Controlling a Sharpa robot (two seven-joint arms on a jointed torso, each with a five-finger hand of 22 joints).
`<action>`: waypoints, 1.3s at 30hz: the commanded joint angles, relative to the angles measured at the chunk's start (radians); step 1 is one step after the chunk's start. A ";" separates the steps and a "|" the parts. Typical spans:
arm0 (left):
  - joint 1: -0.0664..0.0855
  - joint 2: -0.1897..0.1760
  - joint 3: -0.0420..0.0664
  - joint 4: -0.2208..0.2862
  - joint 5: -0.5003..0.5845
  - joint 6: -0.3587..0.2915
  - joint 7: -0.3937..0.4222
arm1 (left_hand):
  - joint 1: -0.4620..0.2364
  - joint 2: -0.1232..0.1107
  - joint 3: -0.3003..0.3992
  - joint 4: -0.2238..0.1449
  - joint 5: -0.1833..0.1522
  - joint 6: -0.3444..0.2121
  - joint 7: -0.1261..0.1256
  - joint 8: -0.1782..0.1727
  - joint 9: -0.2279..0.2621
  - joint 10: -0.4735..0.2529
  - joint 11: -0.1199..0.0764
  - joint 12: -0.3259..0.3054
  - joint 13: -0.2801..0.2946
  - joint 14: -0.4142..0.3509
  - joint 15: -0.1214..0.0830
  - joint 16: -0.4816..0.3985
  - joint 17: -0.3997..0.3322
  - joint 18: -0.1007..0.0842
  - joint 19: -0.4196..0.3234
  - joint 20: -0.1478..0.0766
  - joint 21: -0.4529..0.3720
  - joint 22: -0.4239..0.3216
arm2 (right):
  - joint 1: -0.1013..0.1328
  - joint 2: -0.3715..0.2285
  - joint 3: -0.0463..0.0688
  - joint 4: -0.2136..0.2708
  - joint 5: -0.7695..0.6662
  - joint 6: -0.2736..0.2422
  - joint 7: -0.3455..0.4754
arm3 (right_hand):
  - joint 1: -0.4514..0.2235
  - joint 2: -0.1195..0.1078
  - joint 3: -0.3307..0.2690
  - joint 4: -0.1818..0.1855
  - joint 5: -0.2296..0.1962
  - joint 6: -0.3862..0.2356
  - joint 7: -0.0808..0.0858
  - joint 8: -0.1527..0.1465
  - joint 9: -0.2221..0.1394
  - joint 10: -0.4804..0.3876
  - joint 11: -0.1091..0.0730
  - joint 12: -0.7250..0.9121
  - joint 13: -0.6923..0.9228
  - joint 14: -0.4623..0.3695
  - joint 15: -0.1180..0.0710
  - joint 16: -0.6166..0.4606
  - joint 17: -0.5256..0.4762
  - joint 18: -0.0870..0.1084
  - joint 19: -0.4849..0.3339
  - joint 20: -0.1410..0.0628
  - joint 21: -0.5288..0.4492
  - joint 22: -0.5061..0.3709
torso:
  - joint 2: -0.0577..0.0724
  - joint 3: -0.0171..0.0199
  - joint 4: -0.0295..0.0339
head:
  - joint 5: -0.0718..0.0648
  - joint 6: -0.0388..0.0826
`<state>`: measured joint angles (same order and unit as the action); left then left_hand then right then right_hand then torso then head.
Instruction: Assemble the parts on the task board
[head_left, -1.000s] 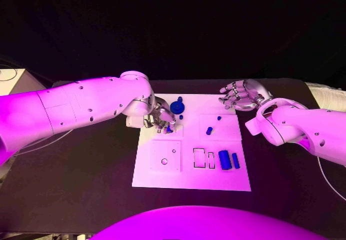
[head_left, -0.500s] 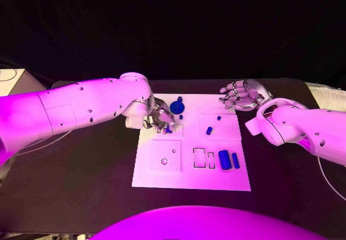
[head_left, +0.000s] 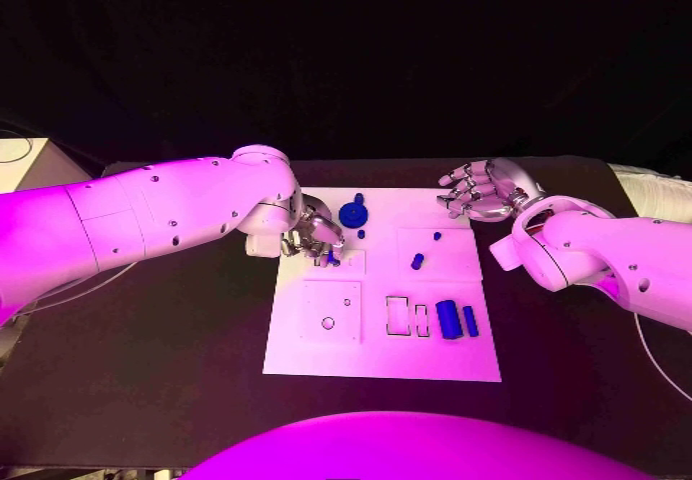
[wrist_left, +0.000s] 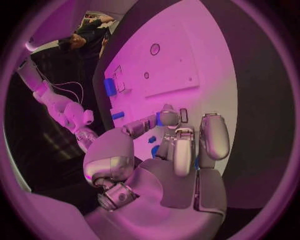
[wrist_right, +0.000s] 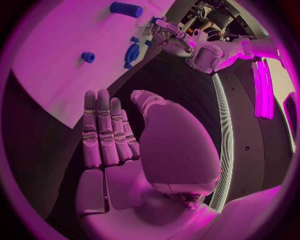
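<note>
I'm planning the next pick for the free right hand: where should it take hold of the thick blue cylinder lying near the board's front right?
Probably across the middle of the cylinder, from above. It lies flat with a thinner blue bar close beside it, so fingers should straddle its round sides carefully.

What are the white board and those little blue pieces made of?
The task board looks like smooth, matte, rigid plastic, flat with cut-out recesses. The blue parts, such as the cylinder, look like solid moulded plastic with an even, dull colour. Neither can be settled by sight alone.

White task board (head_left: 382, 355) carries blue parts (head_left: 449, 319) on a black tabletop (head_left: 159, 360); both arms are white, hands silver.
</note>
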<state>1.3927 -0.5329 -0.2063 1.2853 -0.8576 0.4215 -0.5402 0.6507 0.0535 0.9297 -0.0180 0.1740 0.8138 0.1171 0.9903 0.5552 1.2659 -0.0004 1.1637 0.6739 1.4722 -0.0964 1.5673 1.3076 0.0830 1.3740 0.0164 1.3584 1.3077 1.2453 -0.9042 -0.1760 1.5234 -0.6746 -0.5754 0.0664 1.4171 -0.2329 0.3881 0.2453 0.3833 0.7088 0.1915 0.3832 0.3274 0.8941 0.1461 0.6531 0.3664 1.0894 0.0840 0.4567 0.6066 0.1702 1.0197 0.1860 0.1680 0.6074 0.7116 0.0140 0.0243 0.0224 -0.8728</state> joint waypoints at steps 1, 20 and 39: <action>0.001 0.000 0.000 0.002 0.005 -0.001 0.001 | 0.007 0.018 0.130 -0.121 0.007 0.122 -0.119 -0.003 0.002 0.070 -0.065 0.000 0.000 0.094 -0.010 -0.004 0.249 -0.011 0.004 -0.002 0.001 0.019 | 0.000 0.000 0.000 0.001 0.003 0.015 0.013 | -0.010 -0.001 0.002 0.002 0.006 -0.007 0.034 0.004 -0.001 -0.005 0.002 0.003 -0.001 -0.006 0.001 -0.004 0.001 0.008 -0.005 0.004 -0.005 -0.001 | -0.001 0.0015 0.0009 | 0.004 0.000; 0.001 0.003 -0.001 0.004 0.008 0.013 -0.002 | 0.008 0.016 0.133 -0.127 0.009 0.122 -0.119 -0.004 0.004 0.070 -0.066 -0.003 -0.004 0.094 -0.011 -0.005 0.247 -0.011 0.003 -0.004 0.000 0.017 | -0.001 0.000 0.000 0.001 0.006 0.020 0.015 | -0.025 -0.003 0.000 0.006 0.011 -0.009 0.034 0.007 -0.002 -0.008 0.002 0.008 -0.006 -0.006 0.002 -0.005 0.004 0.008 -0.005 0.006 -0.007 -0.005 | 0.000 0.0000 0.0009 | 0.006 0.000; 0.000 0.008 -0.002 0.003 0.009 0.020 -0.002 | 0.008 0.016 0.134 -0.128 0.010 0.122 -0.120 -0.004 0.005 0.070 -0.066 -0.002 -0.002 0.094 -0.011 -0.004 0.249 -0.011 0.003 -0.004 0.000 0.018 | -0.001 0.002 0.000 -0.001 0.007 0.019 0.016 | -0.026 -0.004 0.000 0.005 0.015 -0.010 0.034 0.008 -0.002 -0.009 0.002 0.008 -0.007 -0.007 0.002 -0.005 0.004 0.009 -0.006 0.006 -0.008 -0.006 | 0.000 0.0006 0.0004 | 0.006 0.000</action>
<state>1.3924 -0.5282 -0.2085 1.2870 -0.8544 0.4232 -0.5441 0.6496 0.0546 0.9297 -0.0179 0.1793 0.8189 0.1118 0.9854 0.5598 1.2728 -0.0073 1.1578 0.6712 1.4833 -0.0857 1.5672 1.3076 0.0830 1.3740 0.0164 1.3583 1.3074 1.2451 -0.9031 -0.1763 1.5230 -0.6685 -0.5637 0.0700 1.4025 -0.2342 0.3880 0.2454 0.3953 0.7052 0.1881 0.3871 0.3266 0.8926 0.1477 0.6567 0.3601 1.0877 0.0856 0.4559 0.6093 0.1701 1.0161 0.1896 0.1644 0.6029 0.7111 0.0147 0.0252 0.0289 -0.8728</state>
